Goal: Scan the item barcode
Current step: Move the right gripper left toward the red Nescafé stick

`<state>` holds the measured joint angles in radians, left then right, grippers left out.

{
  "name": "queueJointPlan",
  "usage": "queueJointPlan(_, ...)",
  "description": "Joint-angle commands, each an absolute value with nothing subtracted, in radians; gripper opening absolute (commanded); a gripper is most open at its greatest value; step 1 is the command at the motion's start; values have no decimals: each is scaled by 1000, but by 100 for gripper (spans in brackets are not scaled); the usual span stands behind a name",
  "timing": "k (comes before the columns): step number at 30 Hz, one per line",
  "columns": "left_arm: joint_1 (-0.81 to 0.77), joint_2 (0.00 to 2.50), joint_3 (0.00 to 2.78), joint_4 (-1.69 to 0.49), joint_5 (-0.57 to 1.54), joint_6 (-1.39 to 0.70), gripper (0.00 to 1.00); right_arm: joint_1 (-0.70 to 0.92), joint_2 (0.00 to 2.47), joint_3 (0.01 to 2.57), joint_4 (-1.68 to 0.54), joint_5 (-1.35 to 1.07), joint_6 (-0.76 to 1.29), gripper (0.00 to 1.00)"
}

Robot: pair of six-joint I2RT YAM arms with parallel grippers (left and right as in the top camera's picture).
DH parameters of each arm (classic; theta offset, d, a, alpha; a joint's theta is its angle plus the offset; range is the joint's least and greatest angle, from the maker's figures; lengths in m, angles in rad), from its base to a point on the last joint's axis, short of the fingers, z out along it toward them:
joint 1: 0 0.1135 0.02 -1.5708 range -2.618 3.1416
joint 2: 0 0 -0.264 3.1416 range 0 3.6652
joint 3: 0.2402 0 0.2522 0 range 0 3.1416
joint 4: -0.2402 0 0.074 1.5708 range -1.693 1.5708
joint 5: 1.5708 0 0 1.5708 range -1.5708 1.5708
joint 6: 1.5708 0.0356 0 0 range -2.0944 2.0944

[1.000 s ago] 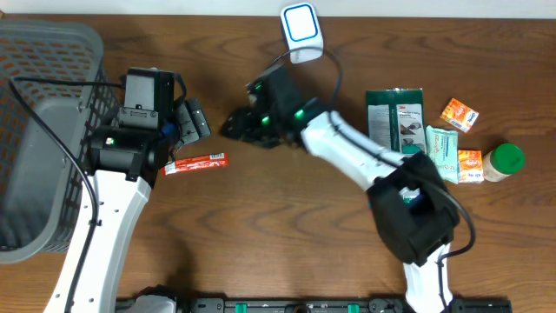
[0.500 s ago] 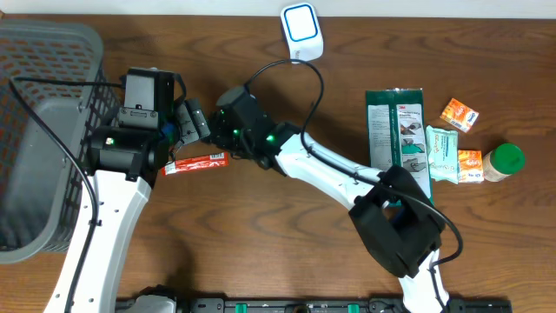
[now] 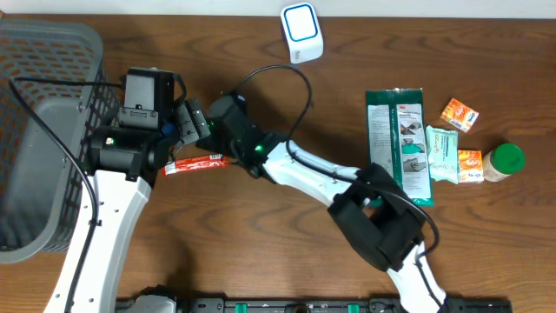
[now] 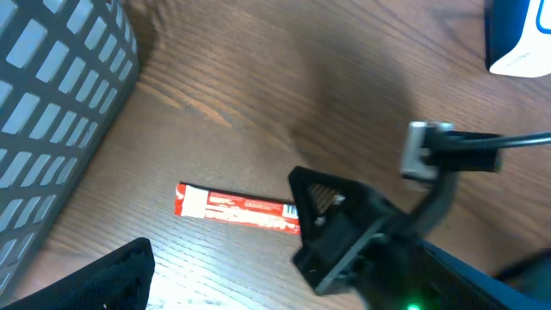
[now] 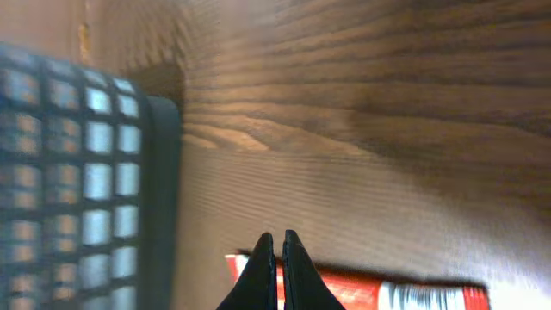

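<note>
Right arm is stretched across to the left half of the table, and on its wrist view I see the right gripper (image 5: 277, 245) with both slim dark fingers pressed flat together, no gap, nothing pinched. The pointed tips sit over bare wood grain just past the long edge of the red stick packet (image 5: 370, 293). That is my item: a flat, narrow, glossy wrapper with white print. From overhead the red stick packet (image 3: 195, 163) lies flat on the table near the left side, close to the basket, with its right end at the black gripper housing.

Left gripper (image 3: 189, 123) is spread wide and holds nothing. It sits just on the far side of the packet, near the right arm's wrist.

The basket (image 3: 52, 52) is grey plastic with a square mesh wall and rounded corners, and it fills the table's left edge. The scanner (image 3: 301, 32), a white rounded block with a blue face, stands at the far edge near the middle.

Toward the right edge are a flat green pouch (image 3: 395, 130), a pale mint soft pack (image 3: 441, 154), two small orange packets (image 3: 460, 114) and a green-lidded jar (image 3: 504, 161).
</note>
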<state>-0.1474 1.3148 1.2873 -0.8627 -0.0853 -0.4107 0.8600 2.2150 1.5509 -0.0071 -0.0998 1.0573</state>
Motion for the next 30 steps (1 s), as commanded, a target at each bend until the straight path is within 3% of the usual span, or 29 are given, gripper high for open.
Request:
queueJointPlan(1, -145, 1313, 1300, -862, -98, -398, 93, 894, 2285, 1546, 2, -80, 807, 1)
queueJointPlan(8, -145, 1313, 1300, -862, -98, -398, 93, 919, 2332, 1546, -79, -124, 659, 1)
queueJointPlan(20, -145, 1313, 1300, -862, -98, -398, 93, 823, 2191, 1546, -552, -132, 570, 1)
queueJointPlan(24, -145, 1313, 1300, -862, -98, -398, 93, 818, 2182, 1546, -537, -193, 478, 1)
queueJointPlan(30, -145, 1313, 1300, -862, -98, -398, 93, 841, 2197, 1546, -334, -297, 228, 1)
